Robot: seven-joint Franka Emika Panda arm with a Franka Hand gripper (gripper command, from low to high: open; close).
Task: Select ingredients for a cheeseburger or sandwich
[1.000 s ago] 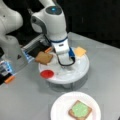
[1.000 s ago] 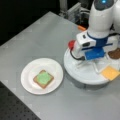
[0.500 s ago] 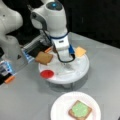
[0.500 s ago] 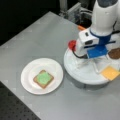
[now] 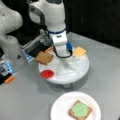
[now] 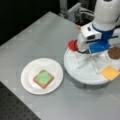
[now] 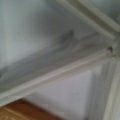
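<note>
Gripper (image 5: 62, 58) has risen over the white tray (image 5: 82, 68); its opening I cannot tell. Toast (image 5: 44, 57) and red disc (image 5: 47, 74) lie nearby, unmoved.

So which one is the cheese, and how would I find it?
Find the big round white tray with dividers, right under the robot arm. In a front view, the cheese lies at the tray's far right edge, beside the arm. It is the only flat orange-yellow square; the toast is brown, the red disc round.
</note>
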